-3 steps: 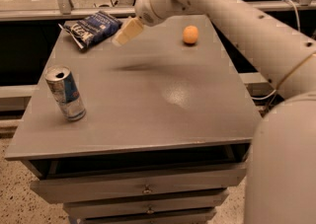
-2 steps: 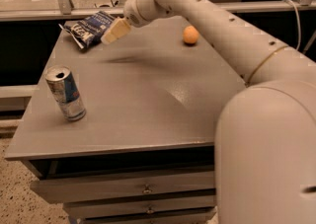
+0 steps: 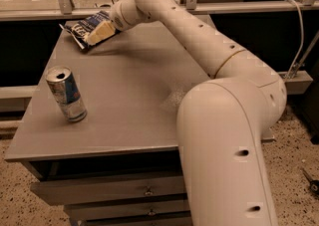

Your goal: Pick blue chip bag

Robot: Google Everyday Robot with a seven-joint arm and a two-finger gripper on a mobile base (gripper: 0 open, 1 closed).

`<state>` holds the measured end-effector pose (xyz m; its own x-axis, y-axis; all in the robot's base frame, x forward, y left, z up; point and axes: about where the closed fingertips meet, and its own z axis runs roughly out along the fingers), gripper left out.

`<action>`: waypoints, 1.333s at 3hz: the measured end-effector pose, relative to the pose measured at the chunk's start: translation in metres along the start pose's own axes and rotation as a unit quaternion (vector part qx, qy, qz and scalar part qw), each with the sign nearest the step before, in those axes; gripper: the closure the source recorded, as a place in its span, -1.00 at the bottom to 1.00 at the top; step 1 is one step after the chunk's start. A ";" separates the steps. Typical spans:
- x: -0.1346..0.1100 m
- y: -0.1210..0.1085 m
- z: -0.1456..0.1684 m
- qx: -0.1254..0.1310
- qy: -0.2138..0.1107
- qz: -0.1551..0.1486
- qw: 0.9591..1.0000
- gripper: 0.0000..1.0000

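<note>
One gripper is seen at the far-left corner of the grey table, overlapping the right end of the blue chip bag; whether it is released or clenched cannot be told. The bag is laid flat, long axis roughly along the far edge, extending leftward from the gripper. A drink can is stood upright well apart, near the front-left edge, with speckled floor around.
</note>
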<state>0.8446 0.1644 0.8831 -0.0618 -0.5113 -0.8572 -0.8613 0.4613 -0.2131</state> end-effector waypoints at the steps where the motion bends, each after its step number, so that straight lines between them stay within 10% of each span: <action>1: -0.001 0.005 0.021 -0.016 -0.010 0.017 1.000 -1.00; 4: -0.008 0.012 0.031 -0.035 -0.037 0.030 0.998 0.20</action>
<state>0.8501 0.1964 0.8732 -0.0793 -0.4275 -0.9005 -0.8902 0.4369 -0.1290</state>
